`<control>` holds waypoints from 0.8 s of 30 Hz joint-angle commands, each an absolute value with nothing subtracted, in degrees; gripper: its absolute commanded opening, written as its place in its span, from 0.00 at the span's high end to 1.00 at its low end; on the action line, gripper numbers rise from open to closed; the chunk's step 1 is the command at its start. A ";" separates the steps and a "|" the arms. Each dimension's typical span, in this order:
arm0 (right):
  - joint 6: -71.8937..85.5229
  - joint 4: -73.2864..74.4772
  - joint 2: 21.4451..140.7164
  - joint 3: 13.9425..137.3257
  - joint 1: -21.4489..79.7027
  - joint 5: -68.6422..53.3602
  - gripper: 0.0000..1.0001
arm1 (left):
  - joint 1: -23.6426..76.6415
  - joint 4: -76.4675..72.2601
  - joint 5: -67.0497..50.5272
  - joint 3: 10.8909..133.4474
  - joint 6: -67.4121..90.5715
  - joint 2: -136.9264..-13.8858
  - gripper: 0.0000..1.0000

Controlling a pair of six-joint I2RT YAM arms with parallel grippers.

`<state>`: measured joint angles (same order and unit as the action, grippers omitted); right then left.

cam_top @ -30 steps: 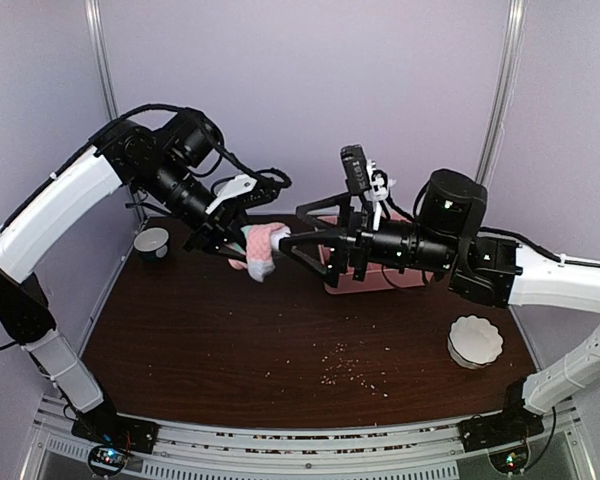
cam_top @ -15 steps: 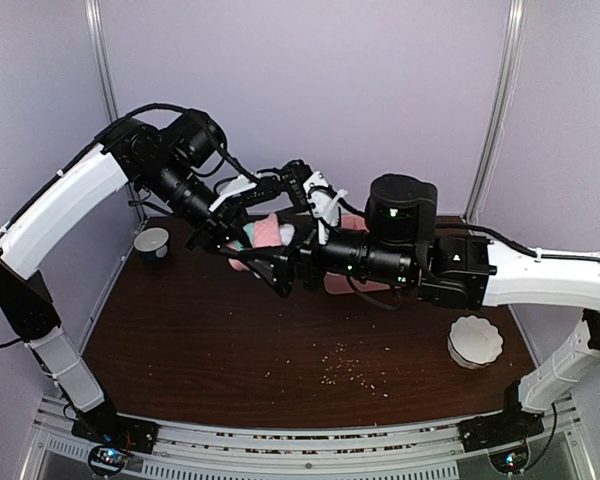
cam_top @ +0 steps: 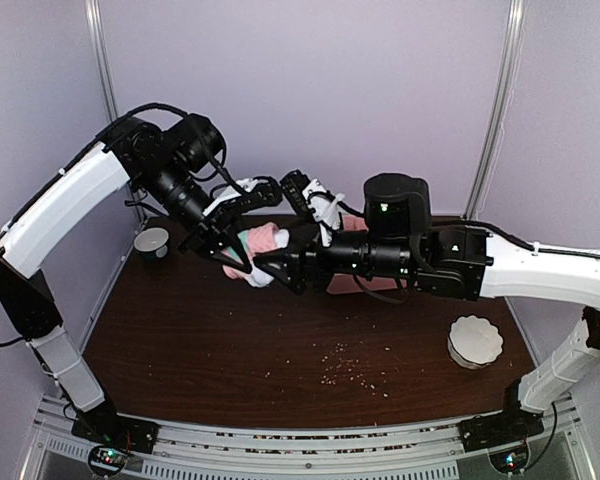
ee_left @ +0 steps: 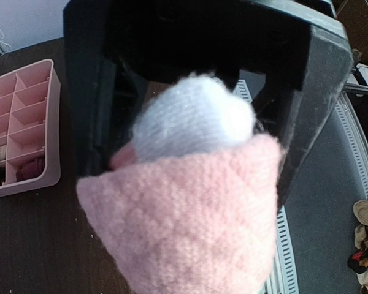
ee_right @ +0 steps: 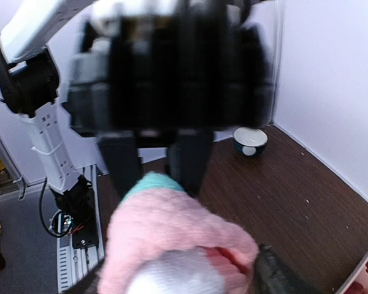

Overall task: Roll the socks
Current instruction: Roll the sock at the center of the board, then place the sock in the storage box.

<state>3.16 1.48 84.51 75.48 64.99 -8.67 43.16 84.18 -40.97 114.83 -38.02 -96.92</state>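
I see the pink sock (cam_top: 264,242) bunched in mid-air over the back of the table (cam_top: 180,340), with the left gripper (cam_top: 230,252) clamped on it. The right gripper (cam_top: 277,268) is pressed against it, but I cannot tell its grip.

No readable text, labels or numbers anywhere

The left gripper (cam_top: 232,250) clasps a pink sock (cam_top: 264,240) above the table (cam_top: 180,340) as the right gripper closes on it. A white bowl (cam_top: 475,341) sits right.

Fuzzy knitted pink sock (ee_left: 190,233), smooth pink plastic tray (ee_left: 53,122), dark wood-look table (cam_top: 230,340).
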 commanded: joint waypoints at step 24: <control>2.79 36.91 89.45 84.42 41.24 9.22 1.00 | 28.85 65.26 -8.24 98.38 -27.01 -89.96 0.02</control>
